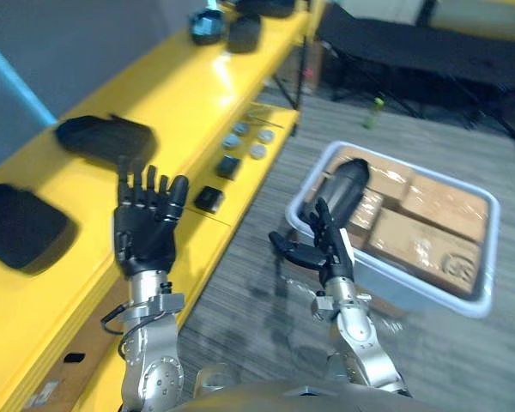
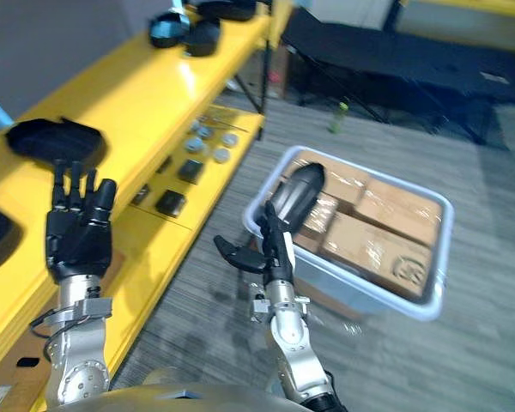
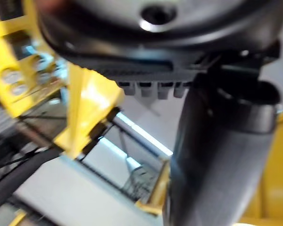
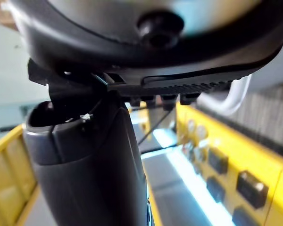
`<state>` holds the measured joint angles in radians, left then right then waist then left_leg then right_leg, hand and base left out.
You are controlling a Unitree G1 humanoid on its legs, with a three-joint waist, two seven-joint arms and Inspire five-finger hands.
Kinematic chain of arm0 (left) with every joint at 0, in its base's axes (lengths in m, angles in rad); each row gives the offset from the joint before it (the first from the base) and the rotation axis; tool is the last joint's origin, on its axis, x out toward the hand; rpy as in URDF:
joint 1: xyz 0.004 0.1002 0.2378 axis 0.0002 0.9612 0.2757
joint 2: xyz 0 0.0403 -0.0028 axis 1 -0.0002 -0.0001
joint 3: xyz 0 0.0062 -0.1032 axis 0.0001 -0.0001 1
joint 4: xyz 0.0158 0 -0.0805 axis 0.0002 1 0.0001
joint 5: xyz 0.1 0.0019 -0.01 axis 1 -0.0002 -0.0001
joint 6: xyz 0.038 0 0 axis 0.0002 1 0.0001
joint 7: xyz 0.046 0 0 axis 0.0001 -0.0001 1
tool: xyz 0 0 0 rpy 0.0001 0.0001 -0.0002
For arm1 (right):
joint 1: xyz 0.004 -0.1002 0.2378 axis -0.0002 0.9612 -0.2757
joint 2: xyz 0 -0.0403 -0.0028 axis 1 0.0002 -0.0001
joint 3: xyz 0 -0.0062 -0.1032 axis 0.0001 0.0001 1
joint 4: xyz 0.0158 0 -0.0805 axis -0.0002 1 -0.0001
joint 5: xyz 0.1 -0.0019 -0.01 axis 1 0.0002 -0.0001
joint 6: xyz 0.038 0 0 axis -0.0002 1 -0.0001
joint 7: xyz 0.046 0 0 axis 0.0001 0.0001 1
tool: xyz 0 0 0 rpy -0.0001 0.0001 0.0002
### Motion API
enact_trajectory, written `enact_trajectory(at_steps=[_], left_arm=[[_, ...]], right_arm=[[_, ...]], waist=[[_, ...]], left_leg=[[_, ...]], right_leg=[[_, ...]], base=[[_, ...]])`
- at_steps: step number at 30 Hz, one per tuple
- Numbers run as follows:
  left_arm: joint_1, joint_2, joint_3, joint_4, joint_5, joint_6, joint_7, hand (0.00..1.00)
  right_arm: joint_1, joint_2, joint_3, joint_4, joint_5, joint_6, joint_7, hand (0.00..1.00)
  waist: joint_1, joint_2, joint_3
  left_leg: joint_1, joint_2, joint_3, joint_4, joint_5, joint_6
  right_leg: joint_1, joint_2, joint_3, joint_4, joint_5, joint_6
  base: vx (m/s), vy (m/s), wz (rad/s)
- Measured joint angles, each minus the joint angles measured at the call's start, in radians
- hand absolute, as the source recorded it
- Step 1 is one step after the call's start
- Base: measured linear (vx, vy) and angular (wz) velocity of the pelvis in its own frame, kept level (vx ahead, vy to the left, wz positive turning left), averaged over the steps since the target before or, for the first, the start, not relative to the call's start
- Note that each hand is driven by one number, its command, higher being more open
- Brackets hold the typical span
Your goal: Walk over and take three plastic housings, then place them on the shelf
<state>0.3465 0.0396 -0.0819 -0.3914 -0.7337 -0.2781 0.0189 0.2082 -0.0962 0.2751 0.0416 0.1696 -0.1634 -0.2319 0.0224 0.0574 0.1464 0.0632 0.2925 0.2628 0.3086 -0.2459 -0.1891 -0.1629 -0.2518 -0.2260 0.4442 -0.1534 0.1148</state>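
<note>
**Left robot hand (image 1: 146, 230) and right robot hand (image 1: 333, 253) both released, holding nothing**

Raised with its palm outward, the left robot hand has straight, spread fingers and stands over the front edge of the long yellow shelf (image 1: 180, 86). The right robot hand is likewise open, thumb out to the side and fingers straight. It hovers just in front of the near corner of the pale grey plastic bin (image 1: 403, 283) on the striped floor.

One rounded black plastic housing (image 1: 350, 182) lies in that bin, tilted on top of brown cardboard boxes wrapped in film (image 1: 421, 236). A second flat black plastic housing (image 1: 103, 137) rests on the shelf's top level, just beyond the left robot hand. A third dark housing (image 1: 21, 227) sits on the same level, nearer the robot. Two more dark housings (image 1: 232, 27) lie together at the shelf's far end. On the lower tier are small round silver discs (image 1: 249, 137) and small black blocks (image 1: 209, 199).
</note>
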Motion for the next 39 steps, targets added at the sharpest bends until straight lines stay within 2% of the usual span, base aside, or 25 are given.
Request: enact_trajectory(at_steps=[1, 2, 3, 4, 5, 6, 7, 8, 10, 11, 12, 13, 14, 16, 18, 20, 23, 25, 27, 28, 31, 33, 37, 39], left_arm=[[-0.031, 0.004, -0.008, 0.040, 0.003, 0.023, 0.000, 1.00], [-0.040, 0.001, -0.016, 0.068, 0.003, 0.042, 0.004, 1.00], [-0.043, 0.000, -0.027, 0.105, 0.001, 0.074, 0.005, 1.00], [-0.032, 0.000, -0.037, 0.119, -0.005, 0.089, 0.002, 1.00], [-0.024, 0.000, -0.045, 0.120, -0.006, 0.089, -0.001, 1.00], [-0.017, 0.001, -0.067, 0.120, -0.006, 0.090, -0.014, 1.00], [-0.015, 0.001, -0.076, 0.120, -0.005, 0.090, -0.025, 1.00], [-0.012, 0.003, -0.094, 0.119, -0.005, 0.090, -0.054, 1.00], [0.011, 0.005, -0.107, 0.111, -0.005, 0.090, -0.096, 1.00], [0.019, 0.006, -0.109, 0.111, -0.006, 0.090, -0.111, 1.00], [0.020, 0.014, -0.106, 0.112, -0.006, 0.090, -0.117, 1.00], [0.019, 0.027, -0.102, 0.111, -0.006, 0.091, -0.126, 1.00], [0.019, 0.032, -0.099, 0.111, -0.006, 0.091, -0.136, 1.00], [0.020, 0.047, -0.095, 0.111, -0.006, 0.127, -0.156, 1.00], [0.020, 0.057, -0.097, 0.117, -0.005, 0.158, -0.158, 1.00], [0.012, 0.067, -0.101, 0.147, 0.029, 0.176, -0.154, 1.00], [-0.062, 0.087, -0.108, 0.296, 0.153, 0.190, -0.115, 1.00], [-0.114, 0.092, -0.103, 0.413, 0.238, 0.191, -0.058, 1.00], [-0.137, 0.092, -0.106, 0.493, 0.248, 0.192, -0.021, 1.00], [-0.141, 0.092, -0.102, 0.539, 0.259, 0.191, -0.001, 1.00], [-0.136, 0.095, -0.073, 0.607, 0.273, 0.178, 0.026, 1.00], [-0.134, 0.098, -0.051, 0.650, 0.269, 0.152, 0.026, 1.00], [-0.187, 0.095, -0.064, 0.755, 0.250, 0.102, 0.000, 1.00], [-0.194, 0.091, -0.069, 0.821, 0.236, 0.097, -0.005, 1.00]], right_arm=[[0.015, -0.023, -0.045, 0.001, -0.001, 0.013, 0.015, 1.00], [0.025, -0.035, -0.072, 0.000, -0.001, 0.023, 0.026, 1.00], [0.063, -0.062, -0.114, 0.000, -0.001, 0.035, 0.042, 1.00], [0.105, -0.086, -0.160, -0.013, -0.003, 0.043, 0.056, 1.00], [0.129, -0.093, -0.185, -0.025, -0.003, 0.043, 0.059, 1.00], [0.175, -0.099, -0.238, -0.050, -0.001, 0.042, 0.060, 1.00], [0.190, -0.099, -0.259, -0.052, 0.001, 0.042, 0.059, 1.00], [0.209, -0.099, -0.288, -0.052, 0.003, 0.042, 0.057, 1.00], [0.210, -0.099, -0.291, -0.052, 0.010, 0.042, 0.059, 1.00], [0.203, -0.101, -0.289, -0.050, 0.021, 0.041, 0.058, 1.00], [0.193, -0.096, -0.284, -0.039, 0.024, 0.041, 0.054, 1.00], [0.176, -0.088, -0.277, -0.030, 0.016, 0.041, 0.040, 1.00], [0.164, -0.085, -0.272, -0.024, -0.001, 0.041, 0.030, 1.00], [0.074, -0.084, -0.261, 0.047, -0.007, 0.046, -0.004, 1.00], [-0.036, -0.087, -0.267, 0.135, -0.003, 0.052, -0.041, 1.00], [-0.124, -0.088, -0.284, 0.182, -0.004, 0.052, -0.070, 1.00], [-0.284, -0.131, -0.301, 0.227, 0.001, 0.053, -0.116, 1.00], [-0.477, -0.192, -0.324, 0.309, 0.018, 0.063, -0.152, 1.00], [-0.584, -0.231, -0.364, 0.356, 0.045, 0.070, -0.184, 1.00], [-0.619, -0.254, -0.387, 0.369, 0.048, 0.070, -0.203, 1.00], [-0.677, -0.301, -0.394, 0.405, 0.089, 0.077, -0.213, 1.00], [-0.787, -0.362, -0.388, 0.511, 0.112, 0.100, -0.196, 1.00], [-0.982, -0.489, -0.328, 0.724, 0.176, 0.118, -0.150, 1.00], [-1.039, -0.508, -0.296, 0.769, 0.200, 0.120, -0.129, 1.00]], waist=[[-0.015, 0.010, 0.012], [-0.030, 0.024, 0.019], [-0.061, 0.024, 0.021], [-0.078, 0.013, 0.027], [-0.085, 0.008, 0.029], [-0.085, -0.002, 0.036], [-0.086, -0.005, 0.038], [-0.087, -0.002, 0.039], [-0.083, 0.014, 0.033], [-0.080, 0.032, 0.025], [-0.072, 0.028, 0.026], [-0.067, 0.026, 0.025], [-0.064, 0.024, 0.026], [-0.038, 0.016, 0.034], [-0.017, 0.016, 0.034], [-0.013, 0.014, 0.045], [-0.004, 0.009, 0.089], [0.009, -0.009, 0.155], [0.027, -0.014, 0.209], [0.040, -0.014, 0.233], [0.061, -0.019, 0.247], [0.080, -0.016, 0.279], [0.120, 0.006, 0.312], [0.125, 0.015, 0.328]], left_leg=[[0.010, 0.024, 0.028, 0.013, 0.000, -0.003], [0.010, 0.046, 0.032, 0.030, 0.009, 0.003], [0.012, 0.067, 0.027, 0.074, 0.037, 0.028], [0.002, 0.078, 0.011, 0.146, 0.078, 0.087], [-0.021, 0.084, 0.000, 0.200, 0.100, 0.118], [-0.068, 0.086, -0.023, 0.285, 0.093, 0.127], [-0.087, 0.079, -0.023, 0.297, 0.068, 0.116], [-0.112, 0.050, -0.020, 0.283, 0.032, 0.112], [-0.110, -0.036, -0.024, 0.133, 0.022, 0.121], [-0.106, -0.084, -0.032, 0.035, 0.036, 0.123], [-0.088, -0.095, -0.036, 0.009, 0.047, 0.106], [-0.071, -0.127, -0.036, -0.043, 0.078, 0.098], [-0.067, -0.140, -0.034, -0.061, 0.090, 0.100], [-0.065, -0.169, -0.025, -0.073, 0.099, 0.106], [-0.065, -0.177, -0.026, -0.074, 0.095, 0.112], [-0.074, -0.184, -0.033, -0.071, 0.091, 0.120], [-0.129, -0.194, -0.056, -0.029, 0.084, 0.130], [-0.204, -0.193, -0.066, 0.010, 0.085, 0.134], [-0.237, -0.193, -0.071, 0.035, 0.086, 0.137], [-0.250, -0.196, -0.074, 0.044, 0.085, 0.139], [-0.289, -0.196, -0.084, 0.064, 0.083, 0.142], [-0.308, -0.198, -0.101, 0.086, 0.081, 0.146], [-0.377, -0.199, -0.123, 0.134, 0.077, 0.152], [-0.393, -0.200, -0.135, 0.148, 0.075, 0.156]], right_leg=[[0.007, 0.037, -0.023, -0.036, -0.012, 0.021], [0.018, 0.066, -0.018, -0.048, -0.002, 0.010], [0.042, 0.095, -0.003, -0.068, -0.002, -0.003], [0.065, 0.112, 0.019, -0.089, -0.001, -0.021], [0.075, 0.113, 0.030, -0.103, 0.000, -0.029], [0.086, 0.115, 0.042, -0.132, 0.002, -0.046], [0.090, 0.115, 0.044, -0.143, 0.006, -0.051], [0.103, 0.115, 0.044, -0.168, 0.017, -0.053], [0.113, 0.116, 0.051, -0.207, 0.035, -0.046], [0.111, 0.118, 0.051, -0.218, 0.035, -0.044], [0.110, 0.109, 0.054, -0.221, 0.034, -0.041], [0.110, 0.077, 0.034, -0.227, 0.033, -0.030], [0.108, 0.064, 0.027, -0.229, 0.037, -0.024], [0.106, 0.043, 0.027, -0.246, 0.076, 0.015], [0.115, 0.040, 0.026, -0.279, 0.109, 0.021], [0.136, 0.039, 0.013, -0.325, 0.141, 0.027], [0.142, 0.039, -0.005, -0.388, 0.183, 0.030], [0.113, 0.045, -0.012, -0.439, 0.235, 0.025], [0.103, 0.045, -0.013, -0.458, 0.260, 0.025], [0.099, 0.044, -0.012, -0.462, 0.266, 0.026], [0.074, 0.044, -0.015, -0.461, 0.274, 0.027], [0.064, 0.042, -0.019, -0.448, 0.275, 0.027], [0.007, 0.037, -0.022, -0.409, 0.275, 0.027], [-0.002, 0.034, -0.033, -0.394, 0.274, 0.027]], base=[[0.02, -0.391, -1.11], [0.02, -0.341, -0.78], [0.02, -0.265, -0.62], [0.03, -0.246, -0.64], [0.03, -0.159, -0.63], [0.02, -0.090, -0.38], [0.02, -0.080, -0.31], [0.02, -0.063, -0.23], [-0.01, 0.012, -0.24], [-0.02, 0.091, -0.17], [0.02, 0.104, -0.02], [0.03, 0.083, 0.03], [0.04, 0.109, 0.13], [0.02, 0.095, -0.01], [0.03, 0.082, -0.15], [0.02, 0.073, 0.05], [-0.07, 0.049, 0.16], [-0.14, 0.022, 0.04], [-0.12, 0.030, 0.05], [-0.10, 0.031, 0.09], [-0.06, 0.022, 0.09], [-0.06, 0.017, 0.10], [-0.10, 0.031, 0.07], [-0.10, 0.029, 0.12]])
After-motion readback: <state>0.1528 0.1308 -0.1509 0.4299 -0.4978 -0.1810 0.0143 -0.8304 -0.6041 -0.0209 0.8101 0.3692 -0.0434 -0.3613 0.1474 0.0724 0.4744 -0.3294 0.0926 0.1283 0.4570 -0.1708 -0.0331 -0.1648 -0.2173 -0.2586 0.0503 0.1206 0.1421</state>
